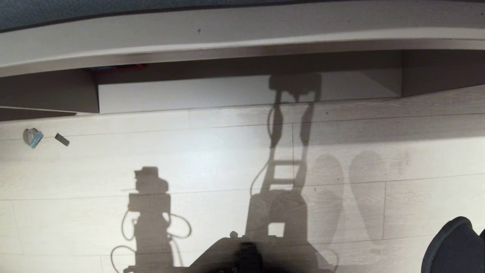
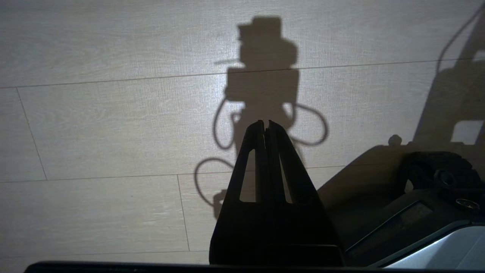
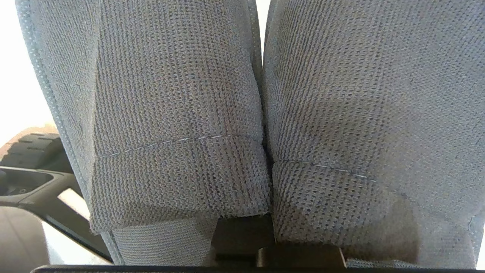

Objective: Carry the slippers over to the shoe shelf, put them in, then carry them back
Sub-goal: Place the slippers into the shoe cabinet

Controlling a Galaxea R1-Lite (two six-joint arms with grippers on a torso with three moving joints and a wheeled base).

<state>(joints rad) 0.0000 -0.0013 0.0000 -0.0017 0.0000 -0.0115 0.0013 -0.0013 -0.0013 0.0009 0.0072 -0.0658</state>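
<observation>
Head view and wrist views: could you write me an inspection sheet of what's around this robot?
Surface: pale plank floor, crossed by the robot's shadows.
Job's things: slippers side by side, close before the right wrist camera.
Clutter: small grey-blue piece and dark block on the floor, far left.
Hands: left hand shut, empty, above the floor; right hand shut on the slippers.
Cables: only looped shadows seen.
Surroundings: low open cubby under a long desk-top.
</observation>
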